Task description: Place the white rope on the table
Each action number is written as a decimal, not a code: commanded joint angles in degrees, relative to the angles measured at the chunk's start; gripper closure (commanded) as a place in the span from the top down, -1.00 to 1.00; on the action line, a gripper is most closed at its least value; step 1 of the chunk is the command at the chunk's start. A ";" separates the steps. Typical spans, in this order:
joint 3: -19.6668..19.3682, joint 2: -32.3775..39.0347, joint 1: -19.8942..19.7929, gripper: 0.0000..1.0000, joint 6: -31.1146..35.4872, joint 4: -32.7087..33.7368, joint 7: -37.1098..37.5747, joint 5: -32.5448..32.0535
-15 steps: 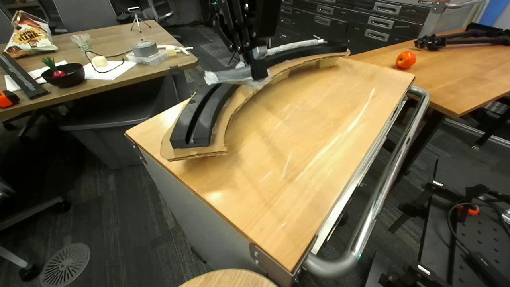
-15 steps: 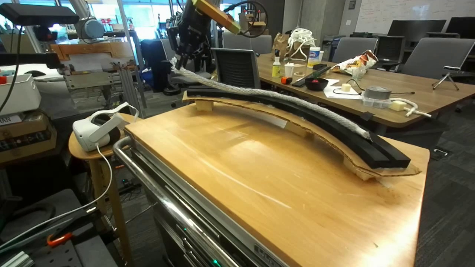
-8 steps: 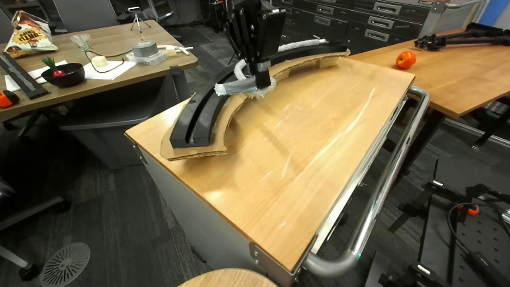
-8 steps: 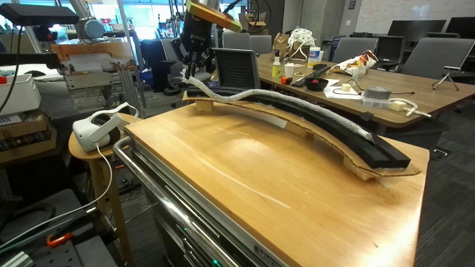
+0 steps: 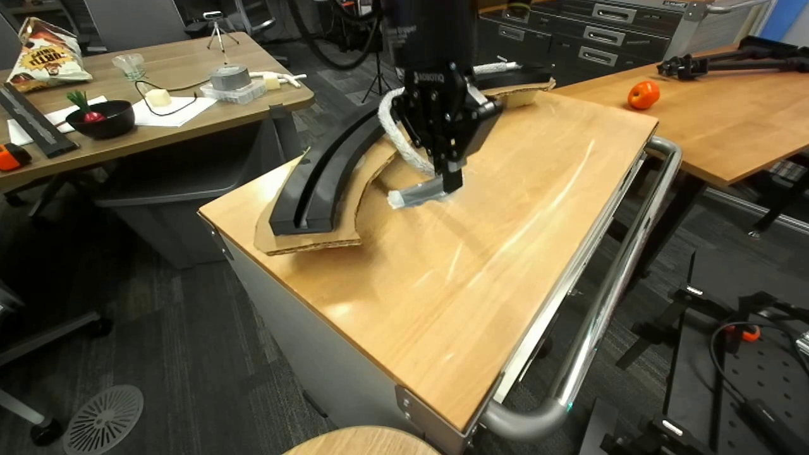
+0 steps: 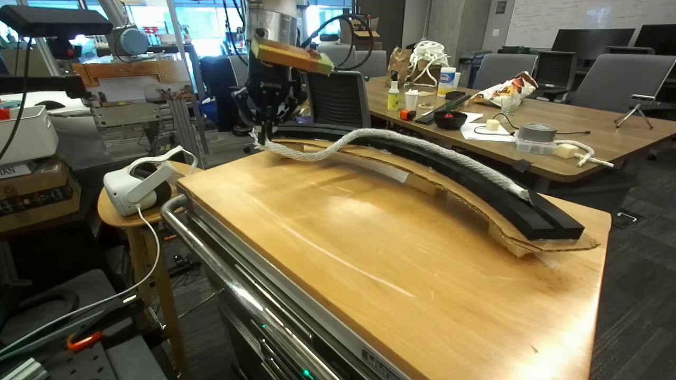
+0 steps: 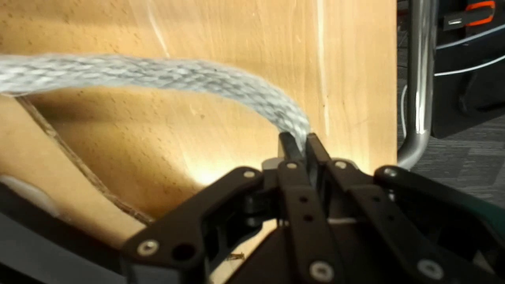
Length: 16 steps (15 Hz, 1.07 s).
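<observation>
The worktop [image 5: 455,309] is glossy light-brown wood (pale, scratch-like streaks [image 5: 557,201] mark it), set on a grey base [image 5: 319,363], with a tubular metal rail [image 5: 607,297] along one edge. Toward the side opposite the rail, small blocks [image 6: 507,241] stand directly on the worktop, bearing a curved piece of cardboard [image 5: 370,169] just above the surface.

Grey chairs [image 6: 620,79] stand beside a wooden desk [image 6: 591,108].

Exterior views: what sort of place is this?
Probably a robotics lab in an office-like space: an exterior view shows a robot arm, a VR headset and a whiteboard with writing on it.
</observation>
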 commanded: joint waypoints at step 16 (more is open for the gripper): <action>-1.43 -30.50 7.73 1.00 12.45 -16.98 -9.99 -10.16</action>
